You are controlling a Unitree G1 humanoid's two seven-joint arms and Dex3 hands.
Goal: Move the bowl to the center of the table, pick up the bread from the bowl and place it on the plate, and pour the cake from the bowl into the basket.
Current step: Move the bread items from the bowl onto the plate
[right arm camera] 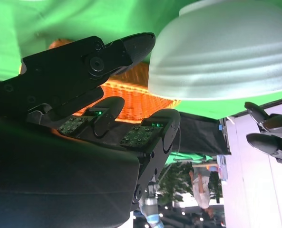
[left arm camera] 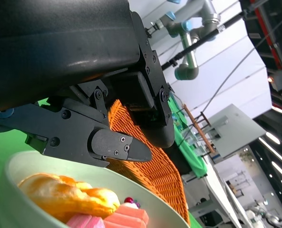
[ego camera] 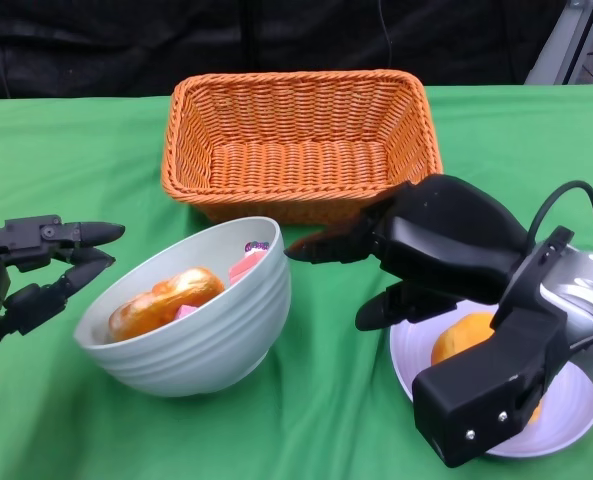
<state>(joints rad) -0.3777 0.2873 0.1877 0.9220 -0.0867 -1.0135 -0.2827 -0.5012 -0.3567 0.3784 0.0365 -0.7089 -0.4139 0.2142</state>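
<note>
Looks to be sitting between steps two and three. Right hand (ego camera: pixel 416 255) hovering over the plate (ego camera: pixel 561 432), fingers spread wide, holding nothing, with an orange bread (ego camera: pixel 461 337) lying on the plate right beneath the palm, so calling the bread step done or near enough. Left hand (ego camera: pixel 46 265) part open and empty, fingertips just short of the bowl (ego camera: pixel 191 335), not touching as far as the head view shows. Bowl between the two hands, nearer the left one and just off the right hand's fingertips, down on the green table (ego camera: pixel 326 430) right in front of the basket (ego camera: pixel 296 80). Inside it: pink cake (ego camera: pixel 244 266) on the side toward the right hand, plus a golden glazed pastry (ego camera: pixel 166 300) toward the left hand — can't tell whether that counts as bread or cake. Next up, probably the pour. Needs a firm hold on the bowl wall, a lift above the basket rim beyond both hands, then a tilt away from the robot. Worth watching for that smooth ribbed wall slipping — and for the golden pastry tumbling out along with the cake.
</note>
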